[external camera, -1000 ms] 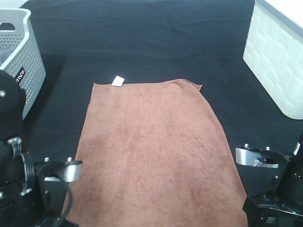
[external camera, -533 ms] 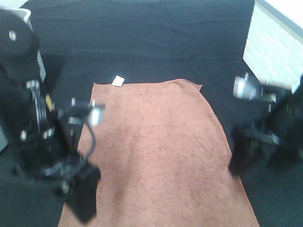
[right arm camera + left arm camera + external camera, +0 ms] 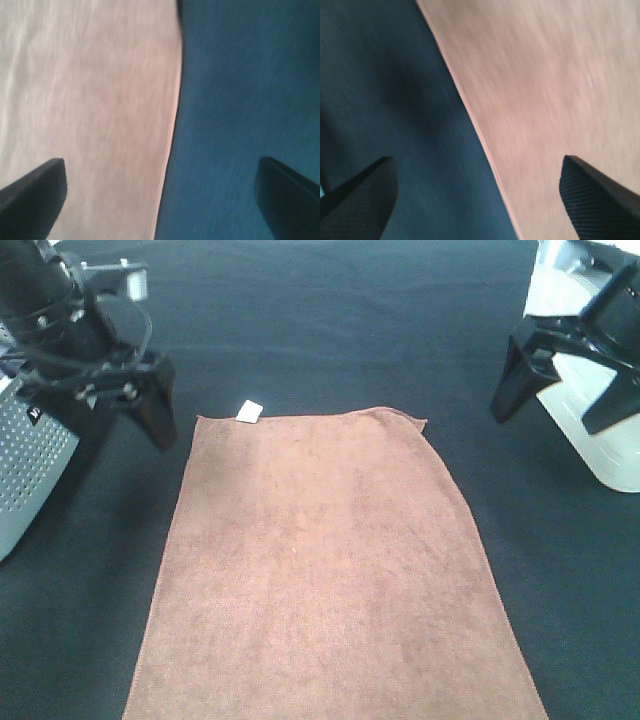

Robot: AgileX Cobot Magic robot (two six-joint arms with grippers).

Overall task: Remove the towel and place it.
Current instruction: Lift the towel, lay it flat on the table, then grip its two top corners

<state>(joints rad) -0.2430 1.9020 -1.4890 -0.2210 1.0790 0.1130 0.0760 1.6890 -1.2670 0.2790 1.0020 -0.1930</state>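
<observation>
The brown towel [image 3: 320,560] lies flat on the black table cloth [image 3: 330,330], its small white tag [image 3: 249,412] at the far left corner. My left gripper [image 3: 110,410] is open and empty, hovering just outside the towel's far left corner. In the left wrist view the towel's left edge [image 3: 480,145] runs between the open fingertips [image 3: 360,195]. My right gripper [image 3: 560,390] is open and empty, beyond the towel's far right corner. In the right wrist view the towel's right edge [image 3: 172,125] runs between its fingertips [image 3: 30,195].
A grey perforated laundry basket [image 3: 30,460] stands at the left edge, close behind my left arm. A white ribbed basket [image 3: 605,455] stands at the right edge, behind my right gripper. The towel reaches the table's near edge.
Both arms have swung from the near edge of the table up to the far corners of the towel. The towel has not moved.
</observation>
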